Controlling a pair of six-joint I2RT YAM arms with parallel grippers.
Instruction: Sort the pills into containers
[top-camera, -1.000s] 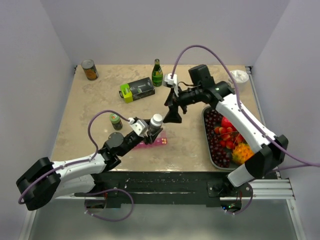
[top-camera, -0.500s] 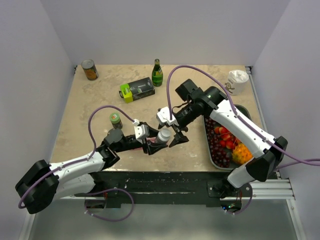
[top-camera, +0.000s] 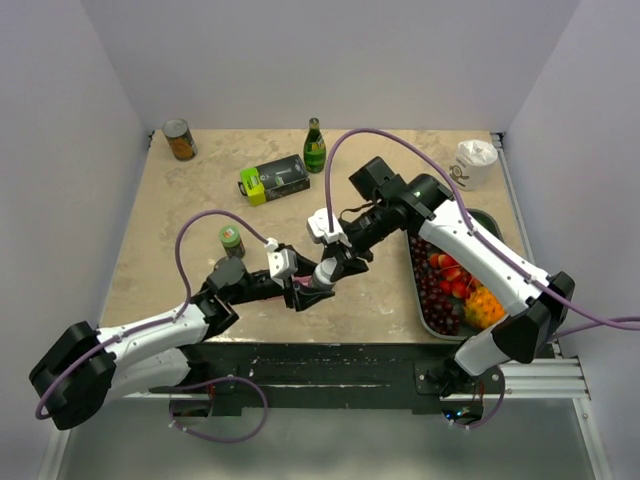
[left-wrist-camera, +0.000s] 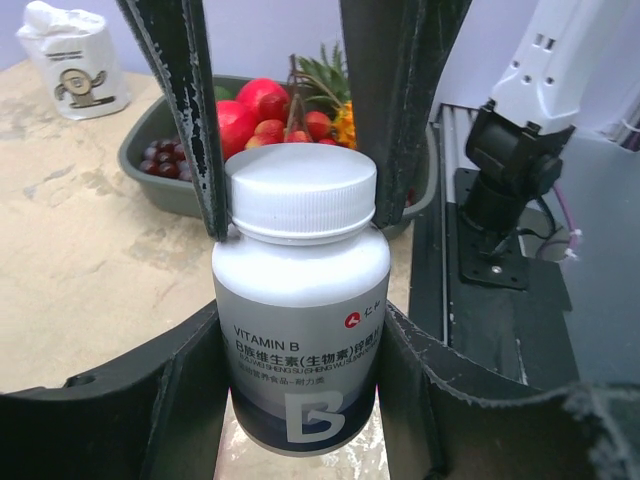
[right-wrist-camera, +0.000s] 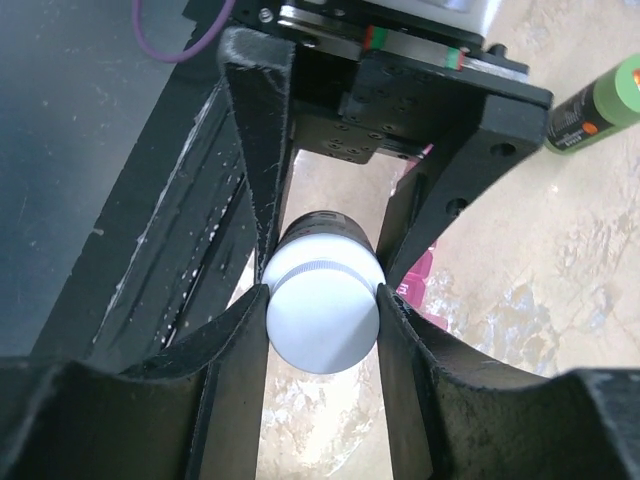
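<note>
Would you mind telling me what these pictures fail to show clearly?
Pill organiser: top view, under the left gripper; right wrist, only a pink sliver past the fingers.
Pills: none visible; the vitamin B bottle is opaque, cap on.
Label's smallest line: left wrist, too small to read.

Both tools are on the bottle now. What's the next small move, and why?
Probably turn the right tool to unscrew the cap: its fingers touch both sides of the cap, the left tool clamps the bottle below it, and the bottle is closed.
</note>
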